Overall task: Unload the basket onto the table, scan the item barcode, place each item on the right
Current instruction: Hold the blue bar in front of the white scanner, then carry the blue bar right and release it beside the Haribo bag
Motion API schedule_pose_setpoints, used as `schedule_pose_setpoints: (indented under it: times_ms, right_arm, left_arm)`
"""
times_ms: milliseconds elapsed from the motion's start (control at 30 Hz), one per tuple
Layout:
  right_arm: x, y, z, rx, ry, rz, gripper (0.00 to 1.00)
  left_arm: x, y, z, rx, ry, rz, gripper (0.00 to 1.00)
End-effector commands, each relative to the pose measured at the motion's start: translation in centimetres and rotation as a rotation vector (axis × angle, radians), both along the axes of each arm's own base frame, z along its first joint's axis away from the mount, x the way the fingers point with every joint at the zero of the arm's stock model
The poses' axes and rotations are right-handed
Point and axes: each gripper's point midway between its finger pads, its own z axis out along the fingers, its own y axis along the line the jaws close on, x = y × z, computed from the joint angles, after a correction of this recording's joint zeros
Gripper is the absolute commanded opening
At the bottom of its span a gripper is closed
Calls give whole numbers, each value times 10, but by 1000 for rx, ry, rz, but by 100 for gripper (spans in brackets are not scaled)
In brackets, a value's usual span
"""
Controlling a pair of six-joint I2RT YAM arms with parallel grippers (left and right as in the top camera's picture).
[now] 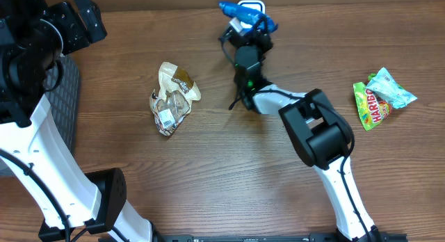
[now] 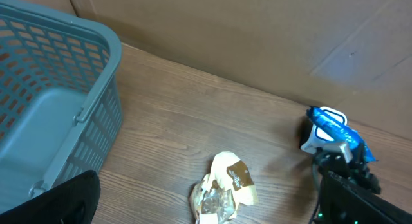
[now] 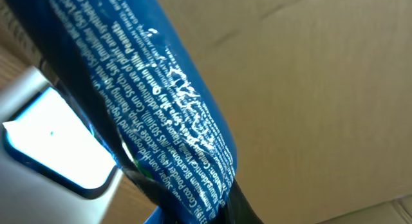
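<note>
Right fingers point(image 1: 262, 39) — one blue packet point(image 1: 240, 9)

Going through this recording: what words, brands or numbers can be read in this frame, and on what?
"HARIBO": on the candy bag, overhead view.
White print in lines on the blue packet, right wrist view: an ingredient list, tilted and only partly readable, with "Milk" and "Peanuts".
White label on the tan packet: too small to read.
No other text shows.
</note>
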Motion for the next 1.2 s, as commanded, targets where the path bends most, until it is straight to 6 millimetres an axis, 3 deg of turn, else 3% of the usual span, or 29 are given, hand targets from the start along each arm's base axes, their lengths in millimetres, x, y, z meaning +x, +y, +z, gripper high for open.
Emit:
schedule_pose_setpoints:
  times_ms: [0, 67, 133, 233, 400, 433, 533, 667, 700, 800, 1033, 1100, 1167]
  right_arm:
    - [-15, 2, 90, 76, -104, -27, 4]
    - [-27, 18, 108, 115, -39, 25, 4]
    - [-44, 34, 110, 169, 116, 131, 4]
    - [-76, 32, 138, 402, 213, 197, 4]
    - [-123, -8, 194, 766, 240, 184, 4]
    - [-141, -37, 206, 918, 259, 135, 4]
    - [-162, -83, 205, 1100, 299, 15, 4]
    - [-194, -173, 165, 1345, 385, -323, 4]
    - [-199, -184, 158, 1369, 398, -370, 4]
    - [-223, -249, 108, 1485, 490, -634, 4]
    - [-252, -333, 18, 1561, 492, -982, 4]
    - [-253, -349, -14, 1597, 494, -1033, 4]
    - [-252, -353, -39, 1623, 517, -1056, 4]
  left_arm:
    - [2, 4, -1, 2, 3, 17, 100]
    - [2, 4, -1, 2, 3, 17, 100]
    - [1, 4, -1, 3, 2, 17, 100]
    - [1, 4, -1, 3, 2, 17, 100]
    - [1, 4, -1, 3, 2, 17, 100]
    - [1, 4, -1, 3, 2, 17, 100]
    - [1, 4, -1, 3, 2, 17, 100]
    - [1, 4, -1, 3, 2, 17, 100]
    - [2, 4, -1, 2, 3, 17, 100]
    - [2, 4, -1, 2, 3, 17, 100]
    - [1, 4, -1, 3, 2, 17, 100]
    - [1, 4, -1, 3, 2, 17, 100]
    - [1, 4, -1, 3, 2, 17, 100]
